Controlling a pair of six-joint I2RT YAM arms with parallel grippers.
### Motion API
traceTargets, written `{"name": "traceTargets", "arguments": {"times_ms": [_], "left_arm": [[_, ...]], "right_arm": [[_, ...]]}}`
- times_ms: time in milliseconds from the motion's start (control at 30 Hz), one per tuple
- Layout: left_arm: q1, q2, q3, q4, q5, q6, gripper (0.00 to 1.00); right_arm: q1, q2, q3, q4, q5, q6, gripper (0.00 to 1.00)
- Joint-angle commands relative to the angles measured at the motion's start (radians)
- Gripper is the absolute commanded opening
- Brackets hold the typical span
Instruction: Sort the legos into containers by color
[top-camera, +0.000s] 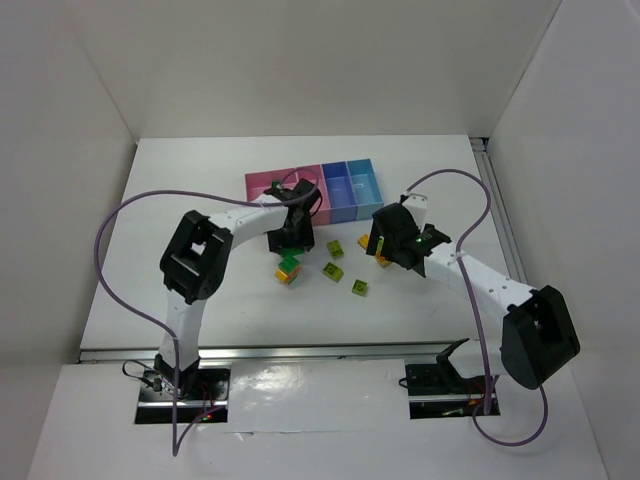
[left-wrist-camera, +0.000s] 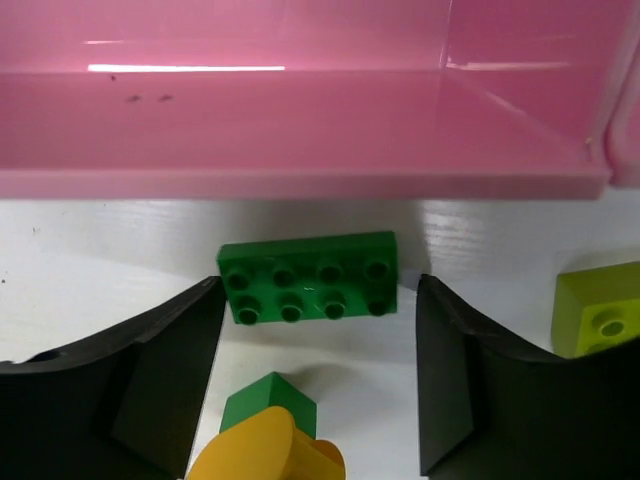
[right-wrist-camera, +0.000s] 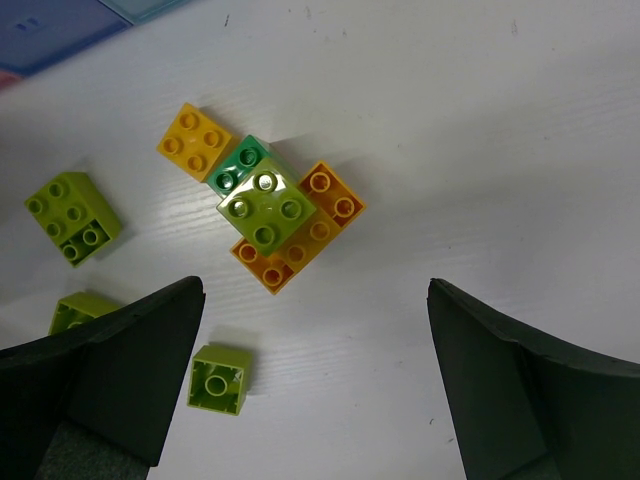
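My left claw (left-wrist-camera: 318, 300) hangs with its jaws apart over a flat dark green plate (left-wrist-camera: 308, 278). The plate has two rows of four studs and lies on the white worktop (left-wrist-camera: 100, 250), just in front of the pink bin (left-wrist-camera: 300, 130). It sits between the two black fingers (left-wrist-camera: 150, 390). One end reaches a finger's tip and a gap shows at the other, so nothing is clamped. Nearer the wrist camera I see a rounded orange-yellow piece (left-wrist-camera: 265, 452) with a dark green block (left-wrist-camera: 262, 400) just behind it. A lime block (left-wrist-camera: 598, 312) lies at the edge of that view.

My right claw (right-wrist-camera: 312, 300) is spread wide and holds nothing. Beyond it on the worktop lies a cluster (right-wrist-camera: 275, 215): a lime four-stud brick on orange plates, with a dark green brick and a yellow four-stud brick touching. Off to one side are a lime brick and a small lime cube (right-wrist-camera: 218, 378).

From above, the containers (top-camera: 315, 188) stand in a joined row at the far side: pink, then purple-blue, then light blue. The loose bricks lie just in front of them, between the two claws.
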Motion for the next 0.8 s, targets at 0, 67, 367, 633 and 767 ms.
{"name": "traceTargets", "arguments": {"times_ms": [0,67,367,633,767], "left_arm": [[0.011,0.023,-0.018,0.011,-0.018,-0.026,0.77],[0.011,0.023,-0.018,0.011,-0.007,-0.016,0.68],[0.011,-0.200,-0.044,-0.007,-0.079,0.017,0.39],[0.057,-0.224,0.157,-0.122,-0.176,0.111,0.40],[0.132,-0.136,0.261,-0.103,-0.153,0.129,0.41]], "right_arm": [[0.011,-0.019,-0.002,0.019,0.018,-0.002,1.00],[0.011,-0.010,-0.002,0.019,0.018,-0.002,1.00],[0.011,-0.010,0.007,0.009,0.018,-0.002,1.00],[0.011,-0.019,0.016,0.019,0.009,-0.002,1.00],[0.011,-0.030,0.016,0.009,0.009,-0.002,1.00]]}}
